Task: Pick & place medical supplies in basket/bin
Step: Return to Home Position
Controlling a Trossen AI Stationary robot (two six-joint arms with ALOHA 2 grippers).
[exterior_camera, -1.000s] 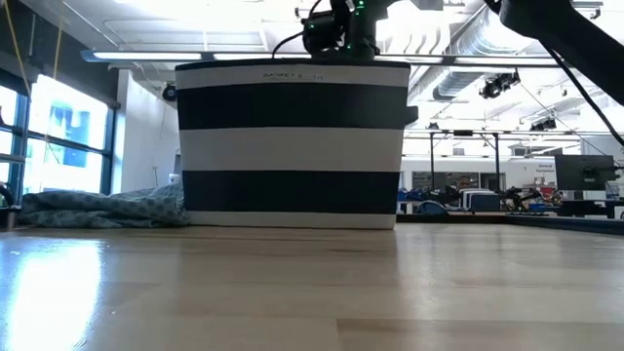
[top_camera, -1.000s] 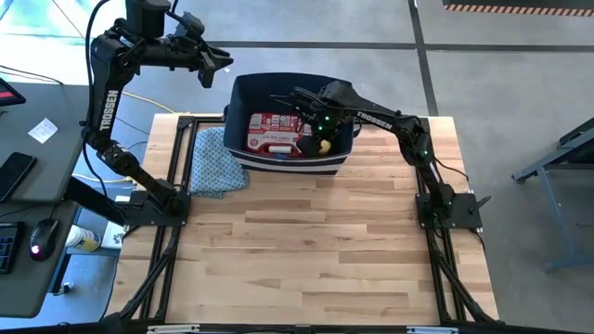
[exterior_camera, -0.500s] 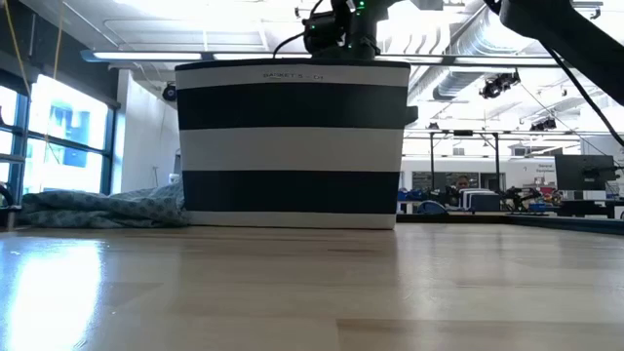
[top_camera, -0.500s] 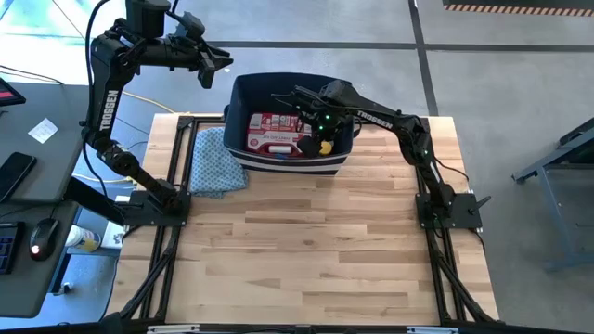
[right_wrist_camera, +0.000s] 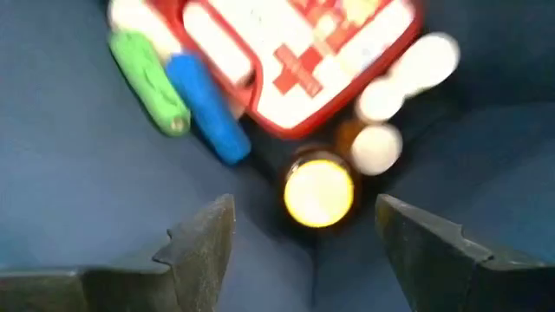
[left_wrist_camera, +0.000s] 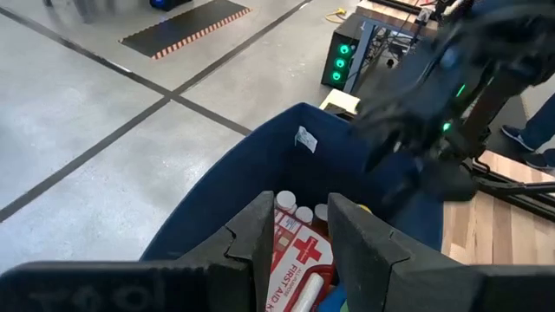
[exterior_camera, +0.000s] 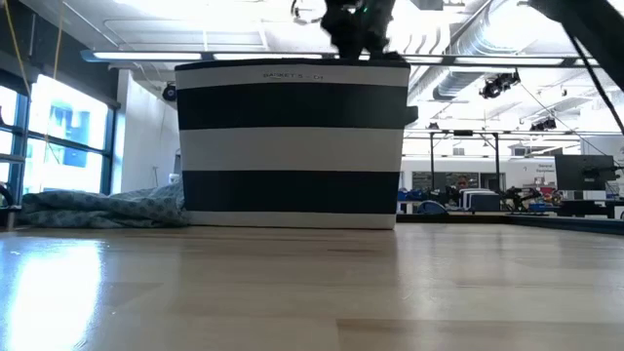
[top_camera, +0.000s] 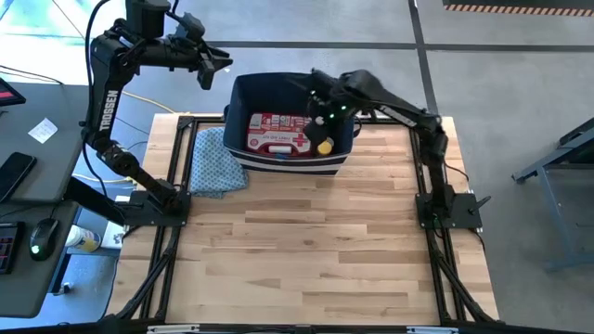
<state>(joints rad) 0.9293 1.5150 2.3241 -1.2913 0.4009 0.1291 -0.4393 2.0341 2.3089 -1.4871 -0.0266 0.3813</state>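
The navy bin (top_camera: 282, 168) stands at the table's far edge, striped navy and white in the low view (exterior_camera: 292, 146). Inside lie the red first-aid kit (top_camera: 277, 134) (right_wrist_camera: 303, 61), a green cylinder (right_wrist_camera: 147, 82), a blue cylinder (right_wrist_camera: 204, 108), small white bottles (right_wrist_camera: 377, 147) and the yellow-capped amber bottle (top_camera: 324, 146) (right_wrist_camera: 319, 192), which stands upright in the bin's right near corner. My right gripper (top_camera: 320, 109) (right_wrist_camera: 303, 251) hangs open over the bin, pointing down above the amber bottle, touching nothing. My left gripper (top_camera: 221, 65) (left_wrist_camera: 299, 230) waits high beyond the bin's far left corner, its fingers slightly apart.
A blue-green patterned cloth (top_camera: 215, 160) (exterior_camera: 97, 207) lies crumpled on the table against the bin's left side. The wooden table (top_camera: 306, 241) stretches bare from the bin toward the near edge. A desk with a mouse and phone stands left of the table.
My right gripper has risen a little, from about the height of the bin's rim to just above it. The bottle and the other supplies have stayed in the bin.
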